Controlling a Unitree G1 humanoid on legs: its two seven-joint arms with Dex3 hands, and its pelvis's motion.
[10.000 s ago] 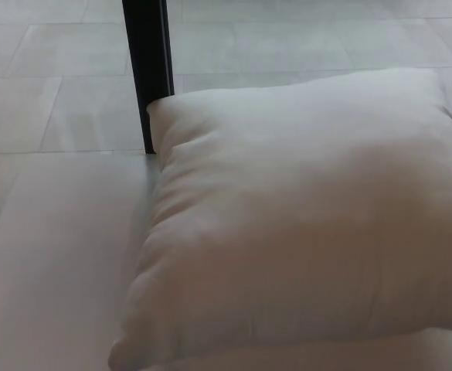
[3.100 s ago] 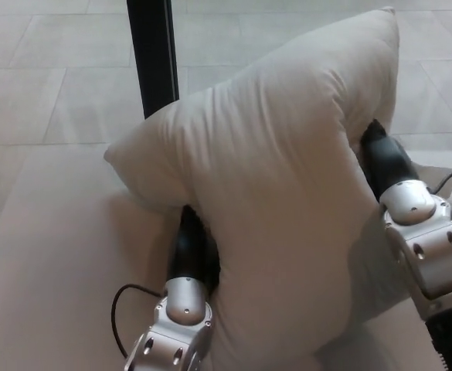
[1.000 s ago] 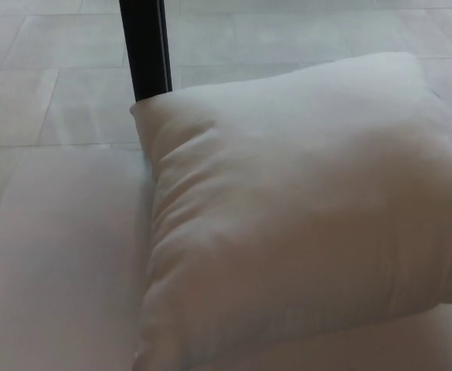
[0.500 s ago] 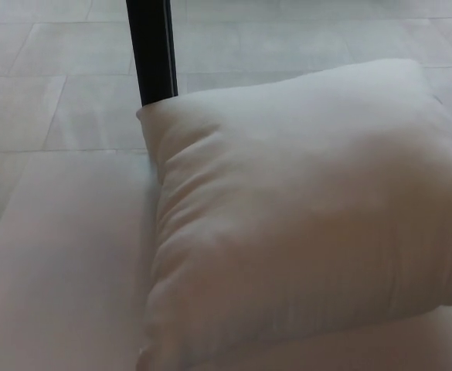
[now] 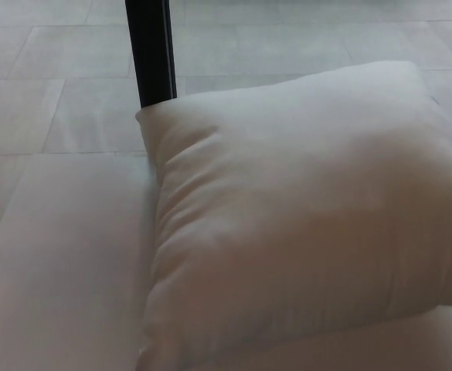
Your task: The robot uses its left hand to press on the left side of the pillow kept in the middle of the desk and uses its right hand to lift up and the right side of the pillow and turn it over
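Note:
A plump white pillow (image 5: 303, 216) lies flat on the pale desk (image 5: 63, 263), filling the middle and right of the head view. Its far left corner sits against a black post. Its right edge runs out of the picture, and its near edge reaches the bottom. Neither of my hands shows in this view.
A black upright post (image 5: 150, 50) stands at the desk's far edge, just behind the pillow's far left corner. Beyond it lies a pale tiled floor (image 5: 303, 39). Bare desk surface stretches to the left of the pillow.
About three seconds ago both hands held the pillow raised and folded; since then it lies flat and the hands are out of view. Over the last second the camera shifted slightly and both hands moved, still out of view.

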